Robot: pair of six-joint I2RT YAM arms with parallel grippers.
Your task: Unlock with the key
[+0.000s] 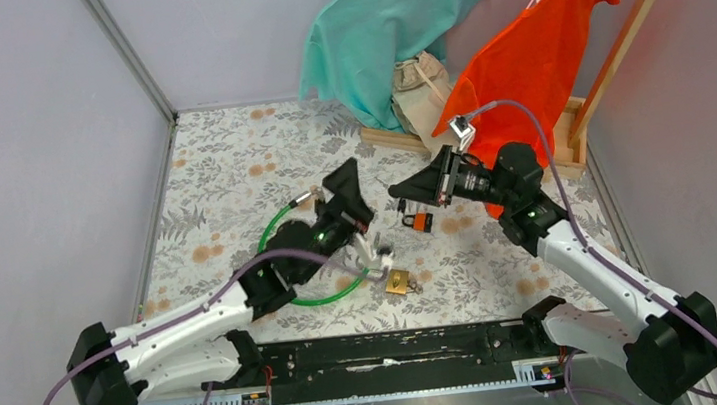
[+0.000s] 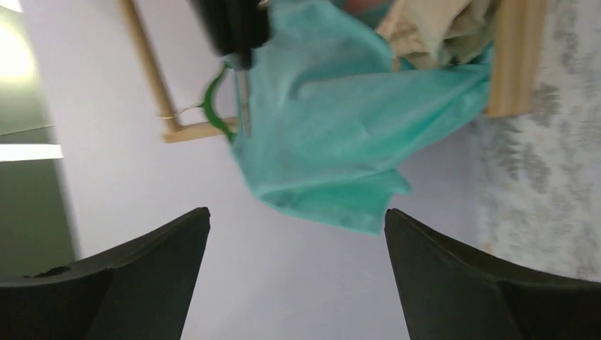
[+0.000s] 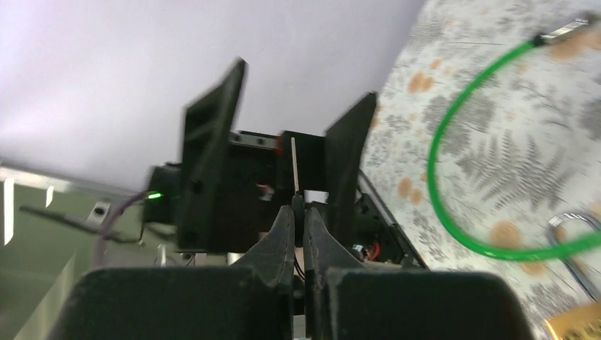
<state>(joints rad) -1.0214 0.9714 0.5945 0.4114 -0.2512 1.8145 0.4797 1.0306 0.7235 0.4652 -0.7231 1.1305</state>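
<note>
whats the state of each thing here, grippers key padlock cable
left gripper: open, empty
right gripper: shut on key
key: pinched, not in padlock
padlock: lying on table, untouched
green cable: looped on table

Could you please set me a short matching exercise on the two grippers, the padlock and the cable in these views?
Things:
1. left gripper
2. right gripper
3. padlock
4. cable

Descriptions:
A. shut
B. brass-coloured, lying on the table
C. green, curved in a loop
D. open

Pairs: 1-D, 2-A, 3-B, 4-C
</note>
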